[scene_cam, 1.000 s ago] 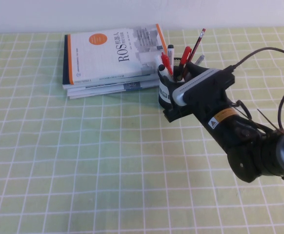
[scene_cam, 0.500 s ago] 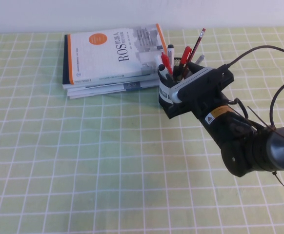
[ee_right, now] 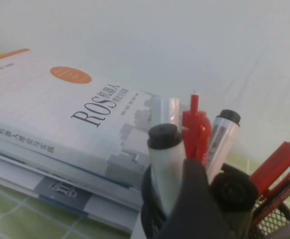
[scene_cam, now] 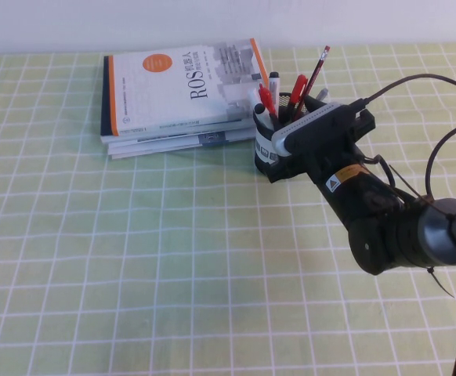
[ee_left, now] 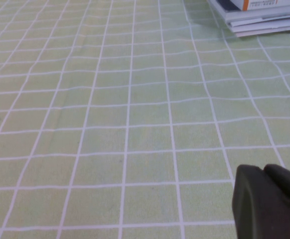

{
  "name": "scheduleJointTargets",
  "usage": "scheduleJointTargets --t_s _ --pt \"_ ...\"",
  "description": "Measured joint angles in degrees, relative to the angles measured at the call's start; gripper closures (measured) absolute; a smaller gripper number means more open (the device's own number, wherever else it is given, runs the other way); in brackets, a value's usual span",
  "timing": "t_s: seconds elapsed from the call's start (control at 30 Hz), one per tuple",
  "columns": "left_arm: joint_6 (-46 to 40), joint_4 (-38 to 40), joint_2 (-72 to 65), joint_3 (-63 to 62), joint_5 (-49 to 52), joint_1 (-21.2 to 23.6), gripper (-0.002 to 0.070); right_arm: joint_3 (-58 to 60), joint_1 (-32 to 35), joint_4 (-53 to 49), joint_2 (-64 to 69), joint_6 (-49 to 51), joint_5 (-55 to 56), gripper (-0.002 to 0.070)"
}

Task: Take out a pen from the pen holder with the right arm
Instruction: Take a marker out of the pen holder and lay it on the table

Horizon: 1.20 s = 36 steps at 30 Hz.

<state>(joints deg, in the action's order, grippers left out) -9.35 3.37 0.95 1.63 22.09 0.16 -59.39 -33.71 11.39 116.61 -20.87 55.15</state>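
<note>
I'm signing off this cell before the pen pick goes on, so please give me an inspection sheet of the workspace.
Surface: green checked tablecloth, lying flat.
Job's things: black mesh pen holder, upright beside the books, holding red pens, black-capped white markers and a red pencil; no pen taken out yet.
Clutter: stack of books, with a white-and-orange cover on top.
Grippers: right gripper at the pen holder's rim, among the pens; left gripper over bare cloth.
Cables: black cables loop off the right arm.
Surroundings: plain white wall; nothing else seen.
</note>
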Motion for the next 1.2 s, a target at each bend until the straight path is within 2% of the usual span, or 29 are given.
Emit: scheduleJointTargets --t_s 0.73,1.2 --pt "0.0 0.0 0.0 0.0 0.0 0.0 0.068 -0.2 0.0 0.0 0.08 -0.12 -1.68 0.0286" --pt "0.0 0.0 0.0 0.0 0.0 0.0 0.068 -0.23 0.04 0.0 1.17 -0.12 -1.5 0.0315"
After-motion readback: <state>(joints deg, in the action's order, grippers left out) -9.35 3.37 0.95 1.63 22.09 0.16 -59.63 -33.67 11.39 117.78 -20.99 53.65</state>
